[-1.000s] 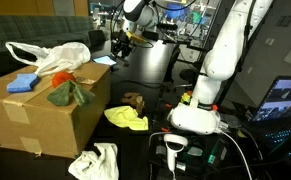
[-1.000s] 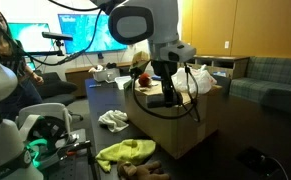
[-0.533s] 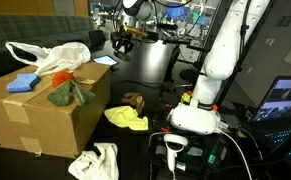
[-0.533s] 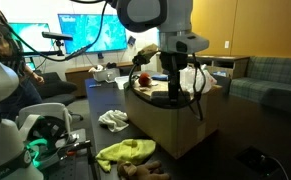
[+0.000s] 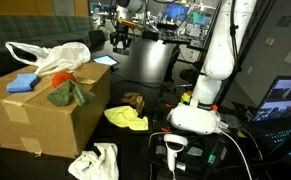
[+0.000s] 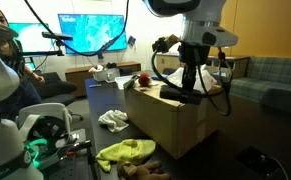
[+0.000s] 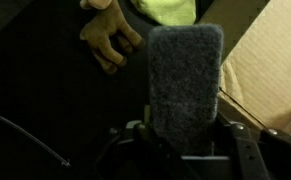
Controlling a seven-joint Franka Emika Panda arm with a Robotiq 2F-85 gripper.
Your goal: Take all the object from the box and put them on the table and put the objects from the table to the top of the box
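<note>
In the wrist view a dark flat slab (image 7: pixel 185 80) stands upright between the jaws of my gripper (image 7: pixel 185 140), which is shut on it. Beyond the slab lie the brown lumpy toy (image 7: pixel 110 40) and the yellow cloth (image 7: pixel 170 10) on the dark table (image 7: pixel 45 90), with the box (image 7: pixel 270 70) at the right. In an exterior view my gripper (image 5: pixel 121 40) hangs high behind the box (image 5: pixel 45 115). On the box top lie the white bag (image 5: pixel 50 55), blue block (image 5: pixel 23 83) and green-and-orange cloth (image 5: pixel 70 93). The yellow cloth (image 5: pixel 126 118) and toy (image 5: pixel 135 100) lie beside the box.
A white cloth (image 5: pixel 95 160) lies on the table at the box's front corner. The robot's white base (image 5: pixel 195 115) stands right of the cloths, with cables and a screen beyond. A person (image 6: pixel 0 50) sits at the edge of an exterior view.
The arm has lifted and swung sideways over the table, carrying the slab with it. The jaws have kept their grip. The things on the box and table have not moved.
</note>
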